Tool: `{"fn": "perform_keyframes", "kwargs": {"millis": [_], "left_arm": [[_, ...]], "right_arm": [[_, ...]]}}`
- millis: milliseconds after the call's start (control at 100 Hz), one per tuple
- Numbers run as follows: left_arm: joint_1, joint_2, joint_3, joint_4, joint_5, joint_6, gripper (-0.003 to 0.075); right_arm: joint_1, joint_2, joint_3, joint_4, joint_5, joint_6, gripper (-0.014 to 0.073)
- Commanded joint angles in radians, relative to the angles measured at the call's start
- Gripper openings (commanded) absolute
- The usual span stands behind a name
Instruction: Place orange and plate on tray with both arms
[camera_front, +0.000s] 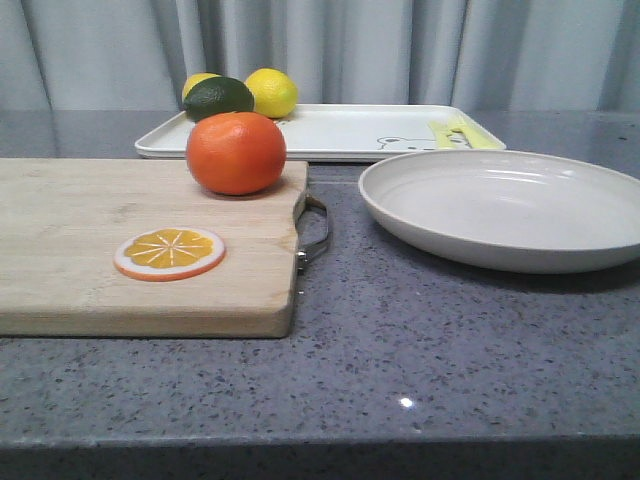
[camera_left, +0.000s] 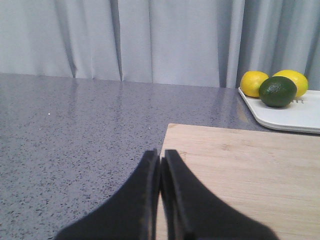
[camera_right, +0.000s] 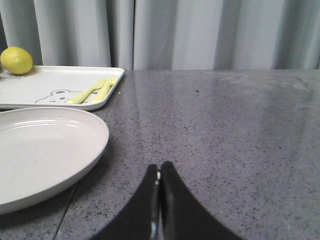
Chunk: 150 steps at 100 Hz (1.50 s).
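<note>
Your left gripper (camera_left: 160, 165) and right gripper (camera_right: 159, 175) are pressed together, holding nothing. The orange (camera_front: 236, 152) sits on the board (camera_front: 90, 250) in front of the tray (camera_front: 340, 130); the plate (camera_front: 500, 205) is on the counter to the right, so each arm gets one.

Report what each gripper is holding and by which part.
Nothing is held. Left gripper and right gripper have their jaws shut on nothing; orange and plate lie untouched.
</note>
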<state>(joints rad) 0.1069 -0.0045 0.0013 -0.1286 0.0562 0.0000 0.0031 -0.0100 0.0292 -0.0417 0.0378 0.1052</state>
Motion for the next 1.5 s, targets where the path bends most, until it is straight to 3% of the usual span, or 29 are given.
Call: {"fn": "perform_keyframes", "kwargs": {"millis": [0,530,670,1050,1490], "left_arm": [[0.002,-0.034,0.008,-0.002,-0.081,0.000,-0.0020],[0.002,-0.032,-0.029,-0.003,-0.084,0.000,-0.0020],[0.002,0.019,-0.101,-0.003,-0.009,0.000,-0.0020],[0.002,0.255,-0.292,-0.015,-0.041,0.000,-0.0020],[0.002,0.343,-0.373,-0.015,-0.045,0.000,-0.0020]], "right_arm": [[-0.005,-0.012,-0.023,-0.007,-0.081,-0.001,-0.0067],[-0.005,-0.012,-0.030,-0.007,-0.081,-0.001,-0.0067],[-0.005,-0.002,-0.081,-0.007,-0.030,-0.001,-0.0064],[-0.005,0.196,-0.262,-0.007,0.027,-0.001,-0.0057],[-0.005,0.403,-0.441,-0.007,0.142,-0.001,-0.0057]]}}
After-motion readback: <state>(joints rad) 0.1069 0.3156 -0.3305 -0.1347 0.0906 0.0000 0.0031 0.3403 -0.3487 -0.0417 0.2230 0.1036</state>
